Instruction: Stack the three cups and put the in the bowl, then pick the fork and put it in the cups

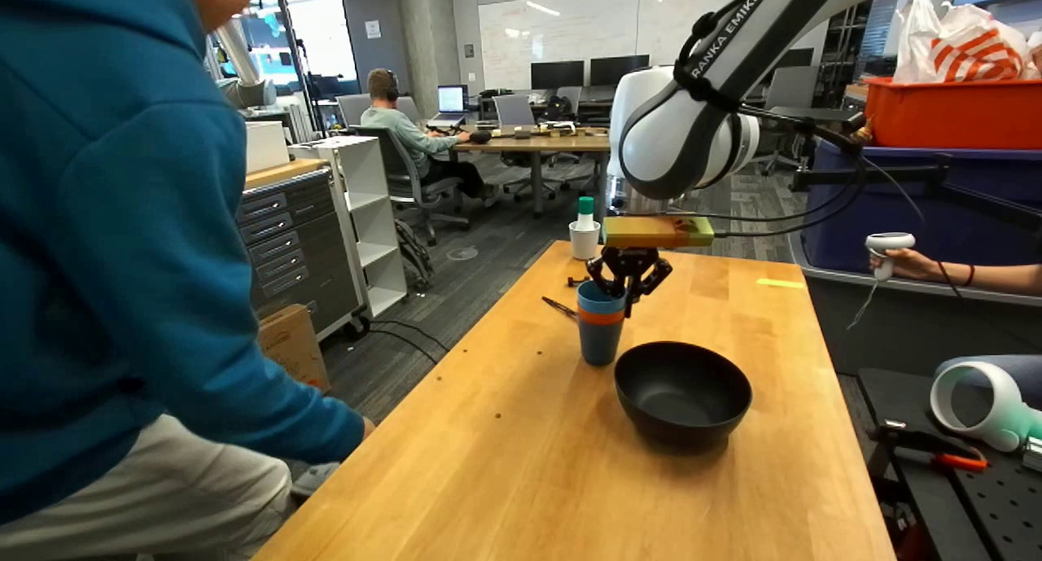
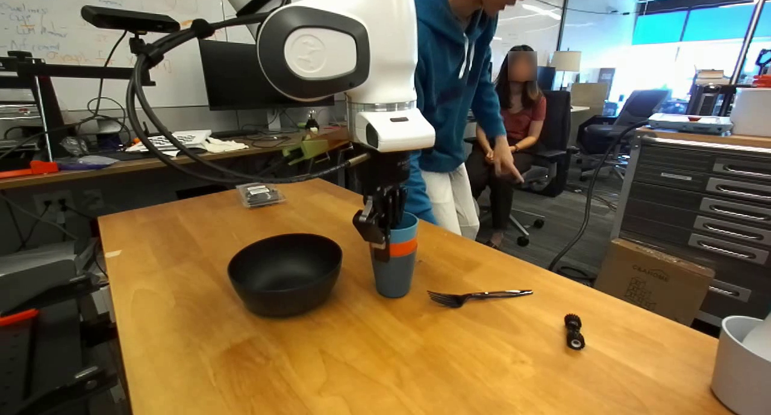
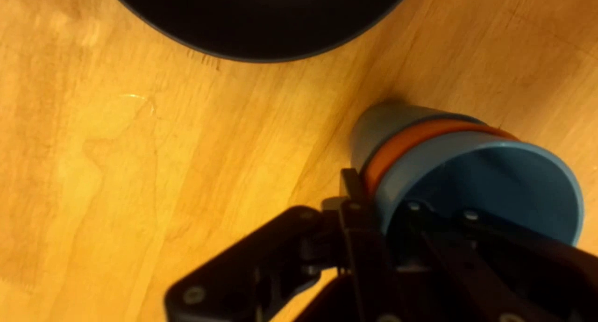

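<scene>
The cups stand nested in one upright stack beside the bowl: light blue cup (image 1: 601,299) on top, orange-red cup (image 1: 600,318) between, dark teal-blue cup (image 1: 600,346) at the bottom. The stack also shows in the wrist view by its light blue cup (image 3: 509,186). My gripper (image 1: 622,295) has one finger inside the top cup and one outside. It is shut on the stack's wall on the bowl's side. The black bowl (image 2: 283,299) sits on the table, apart from the stack. The dark fork (image 2: 485,295) lies on the table at the stack's other side.
A small black part (image 2: 574,332) lies beyond the fork. A white container (image 1: 584,242) with a green-capped bottle stands at the table's end. A clear plastic packet (image 2: 260,194) lies near a table edge. A person in a blue hoodie (image 2: 449,90) stands close to the table.
</scene>
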Tool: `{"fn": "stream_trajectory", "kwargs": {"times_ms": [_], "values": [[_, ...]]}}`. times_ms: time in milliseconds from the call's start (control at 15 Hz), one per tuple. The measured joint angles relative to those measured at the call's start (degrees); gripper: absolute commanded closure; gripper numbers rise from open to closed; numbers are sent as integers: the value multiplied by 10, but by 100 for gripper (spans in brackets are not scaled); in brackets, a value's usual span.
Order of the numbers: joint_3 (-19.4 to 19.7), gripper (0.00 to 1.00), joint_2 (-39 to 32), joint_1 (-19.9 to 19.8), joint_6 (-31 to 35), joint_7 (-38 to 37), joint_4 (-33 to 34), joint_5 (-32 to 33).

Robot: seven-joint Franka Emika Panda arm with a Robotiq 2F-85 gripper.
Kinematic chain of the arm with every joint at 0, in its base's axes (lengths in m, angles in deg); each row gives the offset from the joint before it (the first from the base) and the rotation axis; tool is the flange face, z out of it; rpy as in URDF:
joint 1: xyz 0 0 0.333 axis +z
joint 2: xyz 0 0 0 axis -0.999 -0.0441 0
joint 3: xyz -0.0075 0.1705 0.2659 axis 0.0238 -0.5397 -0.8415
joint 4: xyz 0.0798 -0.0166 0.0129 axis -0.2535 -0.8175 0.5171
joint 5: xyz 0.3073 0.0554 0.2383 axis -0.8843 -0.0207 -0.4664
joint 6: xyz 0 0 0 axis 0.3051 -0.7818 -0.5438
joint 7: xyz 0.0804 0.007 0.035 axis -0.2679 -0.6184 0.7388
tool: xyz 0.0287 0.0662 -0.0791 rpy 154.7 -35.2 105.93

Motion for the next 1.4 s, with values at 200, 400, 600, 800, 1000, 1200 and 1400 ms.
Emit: {"fn": "stream_trajectory", "kwargs": {"times_ms": [200, 400, 600, 800, 1000, 1200, 1400], "values": [[1, 96, 0, 1, 2, 0, 0, 0], [1, 98, 0, 2, 2, 0, 0, 0], [1, 98, 1, 4, 1, 0, -1, 0], [1, 98, 8, 9, -4, 0, -3, 0], [1, 98, 36, 16, -12, 0, -11, 0], [-1, 98, 86, 24, -37, 1, -24, 1], [-7, 98, 154, 32, -82, 1, -46, 12]]}}
